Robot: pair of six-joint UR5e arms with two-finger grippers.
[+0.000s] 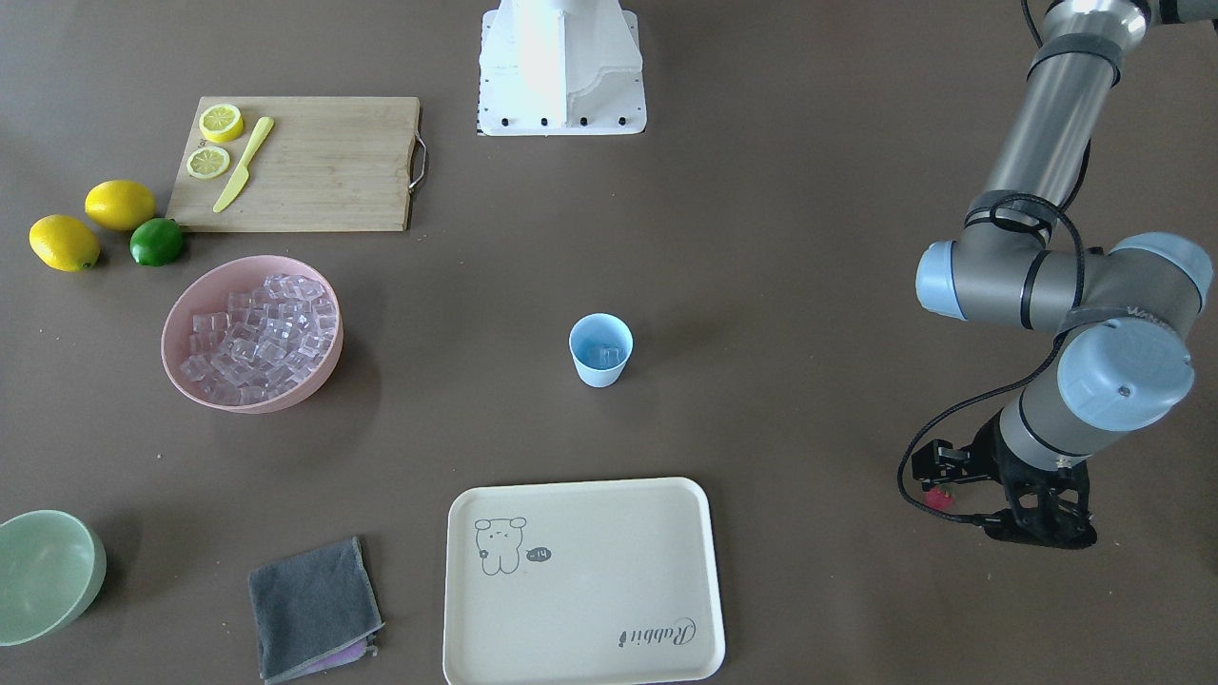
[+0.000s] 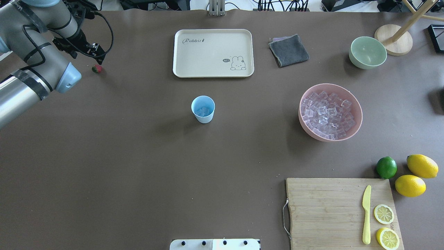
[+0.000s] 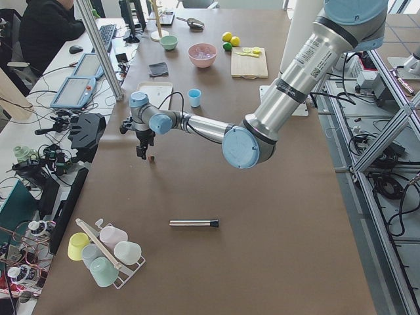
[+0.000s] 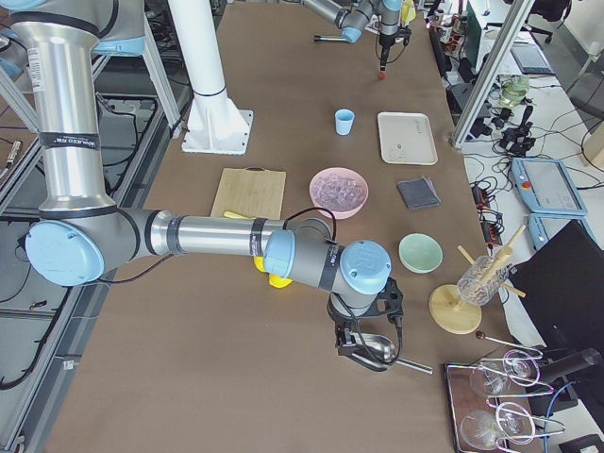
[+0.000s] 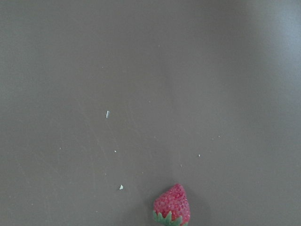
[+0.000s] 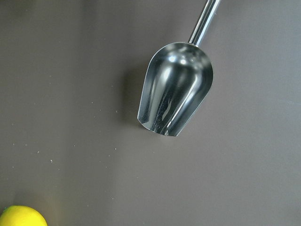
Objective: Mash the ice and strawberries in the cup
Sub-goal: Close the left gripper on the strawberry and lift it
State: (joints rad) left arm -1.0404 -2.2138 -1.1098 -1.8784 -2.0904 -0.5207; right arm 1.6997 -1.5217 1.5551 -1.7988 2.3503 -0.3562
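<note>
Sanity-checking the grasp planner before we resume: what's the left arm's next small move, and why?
Probably nudge the left gripper to centre over the small red strawberry with green top before any descent. The berry lies loose on the brown table, at the bottom edge of the left wrist view, while the light-blue plastic cup already holds clear ice cubes.

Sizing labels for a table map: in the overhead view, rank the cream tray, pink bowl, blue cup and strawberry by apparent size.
Largest to smallest:
1. cream tray
2. pink bowl
3. blue cup
4. strawberry
</note>
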